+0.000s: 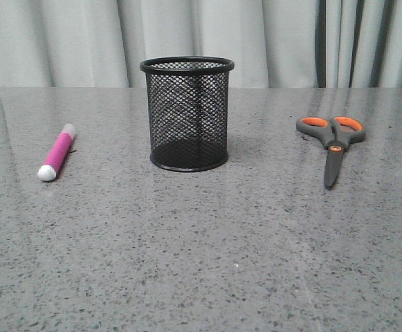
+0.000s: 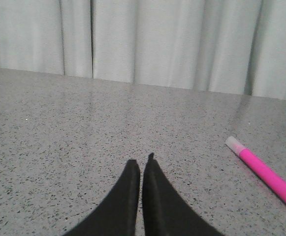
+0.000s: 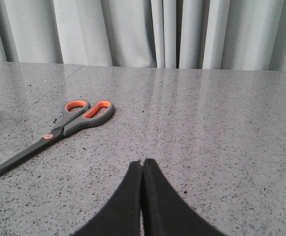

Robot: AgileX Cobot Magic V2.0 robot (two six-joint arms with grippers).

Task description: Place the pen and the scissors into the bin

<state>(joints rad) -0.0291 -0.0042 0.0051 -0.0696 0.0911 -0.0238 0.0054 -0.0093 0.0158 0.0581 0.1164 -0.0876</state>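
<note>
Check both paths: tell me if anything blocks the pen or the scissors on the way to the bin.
Nothing visible does. Bare table lies between the pen and the bin, and between the scissors and the bin. The bin looks empty.

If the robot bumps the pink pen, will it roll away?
Probably. The pen has a round barrel and lies flat on a smooth, shiny table, so a sideways nudge would likely roll it. It looks short and stiff, so it shouldn't bend. Its slick barrel might slip in a loose grip.
</note>
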